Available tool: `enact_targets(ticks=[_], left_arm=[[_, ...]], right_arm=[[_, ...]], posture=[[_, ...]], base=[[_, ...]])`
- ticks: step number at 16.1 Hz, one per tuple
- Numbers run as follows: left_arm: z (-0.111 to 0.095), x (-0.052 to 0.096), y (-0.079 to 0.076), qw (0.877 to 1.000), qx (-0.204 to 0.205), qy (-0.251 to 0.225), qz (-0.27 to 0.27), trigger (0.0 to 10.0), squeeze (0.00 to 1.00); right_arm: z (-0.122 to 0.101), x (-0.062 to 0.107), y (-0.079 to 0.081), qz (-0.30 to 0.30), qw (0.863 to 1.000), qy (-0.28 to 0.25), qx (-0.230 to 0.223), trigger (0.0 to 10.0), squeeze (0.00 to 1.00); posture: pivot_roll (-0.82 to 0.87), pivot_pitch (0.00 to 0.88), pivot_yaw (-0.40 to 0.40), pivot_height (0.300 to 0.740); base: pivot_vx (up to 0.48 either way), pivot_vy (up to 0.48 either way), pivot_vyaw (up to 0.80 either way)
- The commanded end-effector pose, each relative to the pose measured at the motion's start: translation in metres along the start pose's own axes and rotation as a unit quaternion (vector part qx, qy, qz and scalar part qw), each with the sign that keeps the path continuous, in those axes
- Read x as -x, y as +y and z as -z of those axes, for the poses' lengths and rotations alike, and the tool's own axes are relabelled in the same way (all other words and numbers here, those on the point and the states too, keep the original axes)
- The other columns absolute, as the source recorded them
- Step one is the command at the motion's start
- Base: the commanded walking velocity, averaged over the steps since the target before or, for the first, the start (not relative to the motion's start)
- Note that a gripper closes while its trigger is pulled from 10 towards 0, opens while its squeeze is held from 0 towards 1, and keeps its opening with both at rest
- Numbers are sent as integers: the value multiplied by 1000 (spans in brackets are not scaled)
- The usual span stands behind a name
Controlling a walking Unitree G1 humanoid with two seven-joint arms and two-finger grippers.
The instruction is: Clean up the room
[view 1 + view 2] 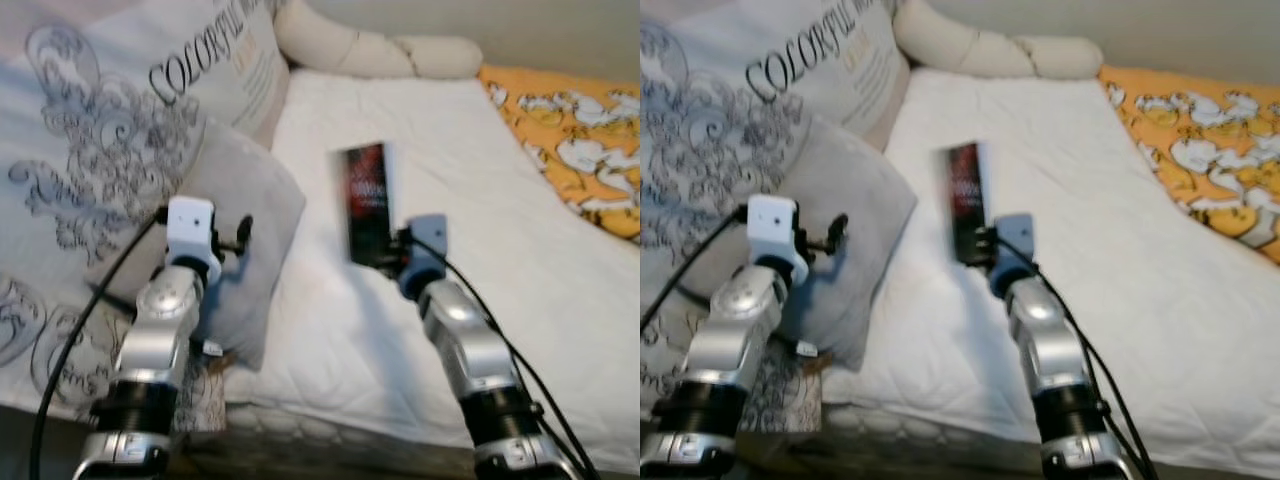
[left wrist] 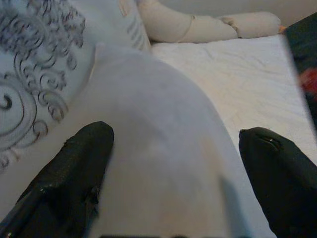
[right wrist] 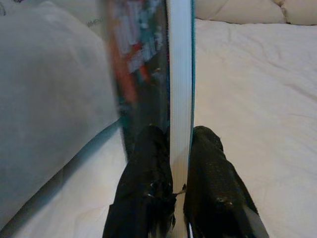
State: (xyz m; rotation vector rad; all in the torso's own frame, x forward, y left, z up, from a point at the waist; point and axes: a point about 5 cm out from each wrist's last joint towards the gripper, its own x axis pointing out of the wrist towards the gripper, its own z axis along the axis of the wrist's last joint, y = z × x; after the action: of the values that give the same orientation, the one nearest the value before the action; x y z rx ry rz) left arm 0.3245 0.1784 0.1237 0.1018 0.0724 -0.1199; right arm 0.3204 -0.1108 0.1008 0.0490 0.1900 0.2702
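Two fingers [image 3: 148, 163] pinching book [image 1: 366, 200], bed [image 1: 560, 270]

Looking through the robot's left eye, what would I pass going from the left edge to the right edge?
Patterned pillow → left gripper over the grey cushion → dark book held upright by the right gripper → white mattress cover → orange patterned blanket.

soft even indoor light, mild blur throughout, faint shadows under the arms
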Motion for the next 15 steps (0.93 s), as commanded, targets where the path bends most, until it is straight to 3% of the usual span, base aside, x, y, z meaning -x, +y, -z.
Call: enact_targets(ticks=[1, 4, 6, 8, 9, 11, 13, 14, 15], left_arm=[[-3, -2, -7, 1000, 2, -5, 10, 10000, 0], [-3, -2, -7, 1000, 0, 2, 23, 10000, 0], [-1, 1, -10, 998, -5, 15, 66, 10000, 0], [-1, 8, -15, 988, -48, 20, 148, 10000, 0], [-1, 9, -15, 986, -53, 21, 156, 10000, 0], [-3, 15, -16, 978, -57, 29, 196, 10000, 0], [-4, 18, -17, 972, -62, 37, 225, 10000, 0], [-6, 25, -21, 961, -56, 43, 267, 10000, 0], [-7, 26, -22, 958, -56, 46, 278, 10000, 0]], right_arm=[[-14, 1, -14, 22, 999, -29, 4, 10000, 0], [-15, 1, -14, 22, 999, -33, -2, 10000, 0], [-16, 0, -13, 12, 999, -31, -13, 10000, 0], [-13, -12, -16, -11, 999, 16, -37, 10000, 0], [-13, -14, -16, -15, 999, 25, -42, 10000, 0], [-12, -28, -14, -50, 993, 70, -86, 10000, 0], [-13, -33, -15, -68, 988, 96, -101, 10000, 0], [-11, -37, -17, -98, 969, 137, -179, 10000, 0], [-11, -37, -18, -105, 964, 143, -197, 10000, 0]], posture=[[-18, 0, -11, 740], [-22, 0, -9, 740], [-24, 0, -8, 740], [-16, 0, -12, 740], [-16, 0, -12, 740], [-2, 0, -17, 740], [5, 0, -20, 740], [17, 0, -24, 740], [17, 0, -24, 740]], base=[[349, 0, 0], [230, 0, 0], [0, 0, 0], [0, 0, 0], [0, 0, 0], [0, 0, 0], [0, 0, 0], [0, 0, 0], [0, 0, 0]])
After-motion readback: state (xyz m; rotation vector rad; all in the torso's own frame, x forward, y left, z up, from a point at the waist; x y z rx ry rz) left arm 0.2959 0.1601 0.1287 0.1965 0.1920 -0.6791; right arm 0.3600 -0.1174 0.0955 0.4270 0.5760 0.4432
